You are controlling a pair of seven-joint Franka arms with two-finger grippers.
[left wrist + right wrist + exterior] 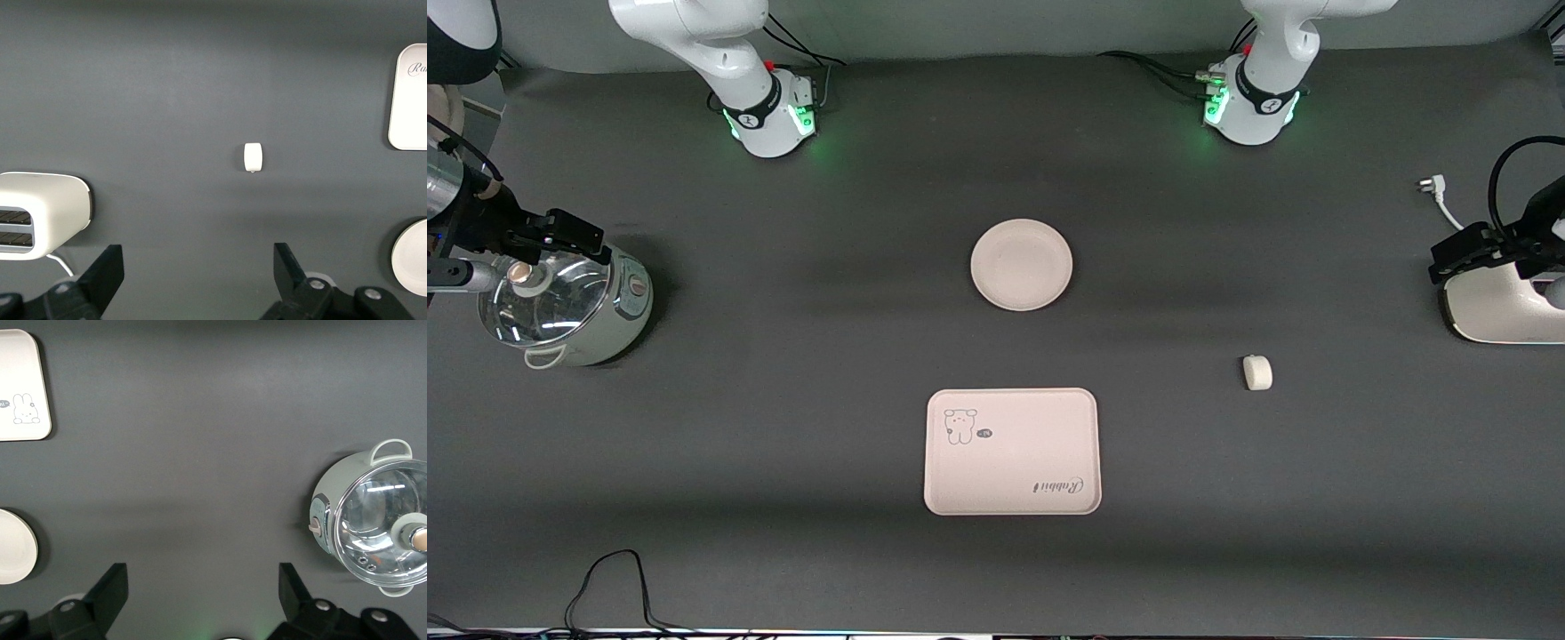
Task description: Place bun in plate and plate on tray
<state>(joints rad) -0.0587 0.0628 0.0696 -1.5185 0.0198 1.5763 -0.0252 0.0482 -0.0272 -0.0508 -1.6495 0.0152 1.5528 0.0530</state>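
On the dark table, bun, plate and tray are lying apart, awaiting pickup; the left gripper is hovering beside the bun over the toaster, the right gripper over the pot, both with jaws spread wide and empty.

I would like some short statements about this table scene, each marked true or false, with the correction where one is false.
1. The bun lies in the plate. False: it lies on the bare table, apart from the plate, toward the left arm's end.
2. The tray is nearer to the front camera than the plate. True.
3. The plate sits on the tray. False: it rests on the table, apart from the tray.
4. The left claw is open and holds nothing. True.
5. The right claw is shut on the pot. False: it is open and empty; the pot with its glass lid stands at the right arm's end.
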